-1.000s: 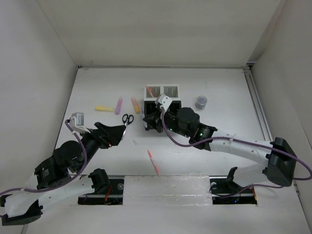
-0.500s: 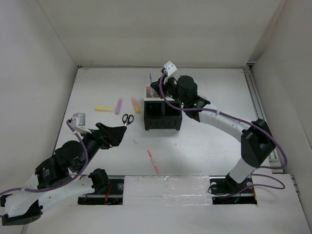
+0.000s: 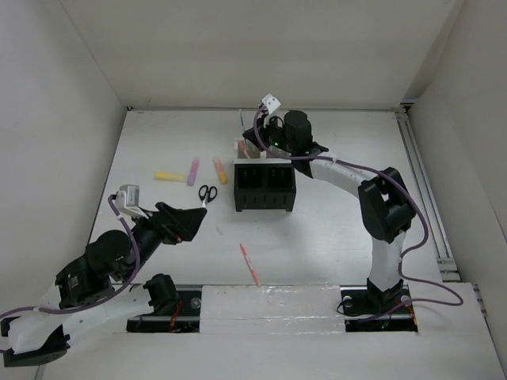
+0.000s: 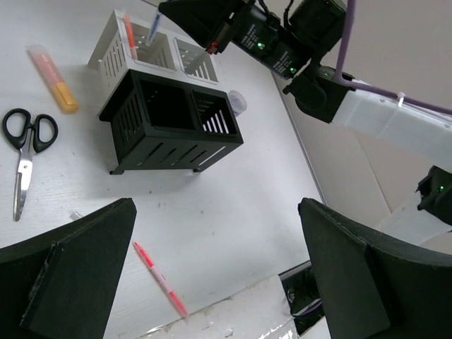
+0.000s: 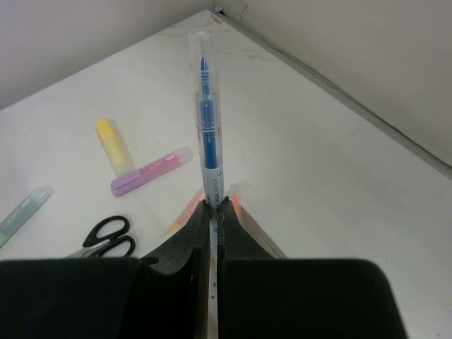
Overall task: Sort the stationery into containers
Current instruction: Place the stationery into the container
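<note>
In the top external view, the right end effector [image 3: 249,139] is now reaching over the two square white mesh compartments [image 3: 238,149] at the back of the organiser block. Within the last second it has swung there from higher up over the two larger black mesh compartments [image 3: 265,206]. It is staying clamped on the thin blue-grey pen [image 3: 242,120], which is pointing out past its tips, so the drop into a white compartment looks close. The left end effector [image 3: 195,217] is hardly shifting, its jaws spread wide and carrying nothing, near the black-handled scissors [image 3: 207,192]. The right arm is now covering most of the white pair and the spot where the small round grey item [image 4: 237,103] was showing a second ago. A stubby yellow highlighter [image 3: 168,176], a pink highlighter [image 3: 192,170], an orange highlighter [image 3: 219,170] and a thin red pen [image 3: 249,264] are still lying loose on the white worktop [image 3: 333,229]. In the left wrist view, the grey item is peeking out behind the black block. A red-orange pen [image 4: 128,32] is standing in the left white compartment and the blue-grey pen is slanting beside it, though whether its lower end is already inside the mesh is hard to tell. In the right wrist view, the fingers [image 5: 201,226] are pinching the pen's barrel. The compartment beneath is hidden, and an orange shape beside the fingers is too cropped to name.
</note>
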`<state>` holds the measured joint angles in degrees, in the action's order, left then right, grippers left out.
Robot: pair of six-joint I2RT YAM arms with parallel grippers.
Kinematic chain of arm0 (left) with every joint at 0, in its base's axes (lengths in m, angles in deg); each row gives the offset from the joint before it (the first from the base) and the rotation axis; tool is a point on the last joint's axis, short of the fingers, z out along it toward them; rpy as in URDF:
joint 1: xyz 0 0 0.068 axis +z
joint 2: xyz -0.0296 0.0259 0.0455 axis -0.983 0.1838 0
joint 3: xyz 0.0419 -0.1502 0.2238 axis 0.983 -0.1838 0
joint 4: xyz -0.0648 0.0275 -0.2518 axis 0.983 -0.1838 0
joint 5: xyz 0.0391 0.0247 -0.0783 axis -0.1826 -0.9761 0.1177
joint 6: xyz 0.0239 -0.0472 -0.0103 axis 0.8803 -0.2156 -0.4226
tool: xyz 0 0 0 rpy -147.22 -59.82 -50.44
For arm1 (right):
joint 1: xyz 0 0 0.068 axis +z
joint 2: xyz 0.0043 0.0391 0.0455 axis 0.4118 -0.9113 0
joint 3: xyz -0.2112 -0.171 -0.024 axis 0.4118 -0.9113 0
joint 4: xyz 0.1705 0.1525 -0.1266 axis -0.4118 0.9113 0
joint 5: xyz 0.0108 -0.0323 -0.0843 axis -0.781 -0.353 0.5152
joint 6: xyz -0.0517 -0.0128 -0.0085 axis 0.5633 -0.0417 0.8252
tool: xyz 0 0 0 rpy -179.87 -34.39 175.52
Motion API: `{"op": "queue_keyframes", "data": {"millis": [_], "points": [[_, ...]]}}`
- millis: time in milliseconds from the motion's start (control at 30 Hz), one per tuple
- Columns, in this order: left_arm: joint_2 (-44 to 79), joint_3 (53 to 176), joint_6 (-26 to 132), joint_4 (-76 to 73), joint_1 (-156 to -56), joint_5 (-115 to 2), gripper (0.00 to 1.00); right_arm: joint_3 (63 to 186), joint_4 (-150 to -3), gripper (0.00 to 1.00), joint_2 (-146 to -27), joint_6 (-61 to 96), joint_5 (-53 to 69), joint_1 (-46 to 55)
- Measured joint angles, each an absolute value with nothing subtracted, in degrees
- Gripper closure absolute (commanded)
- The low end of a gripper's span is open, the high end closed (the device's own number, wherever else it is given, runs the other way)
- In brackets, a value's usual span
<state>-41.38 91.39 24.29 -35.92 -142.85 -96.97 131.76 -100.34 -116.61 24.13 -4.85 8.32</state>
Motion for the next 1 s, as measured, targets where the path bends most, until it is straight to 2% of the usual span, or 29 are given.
{"op": "queue_keyframes", "data": {"millis": [1000], "points": [[-43.0, 90.7, 25.5, -35.0, -142.8, -95.9, 0.00, 132.5, -99.8, 1.00, -121.1, 22.5, -3.9, 6.4]]}}
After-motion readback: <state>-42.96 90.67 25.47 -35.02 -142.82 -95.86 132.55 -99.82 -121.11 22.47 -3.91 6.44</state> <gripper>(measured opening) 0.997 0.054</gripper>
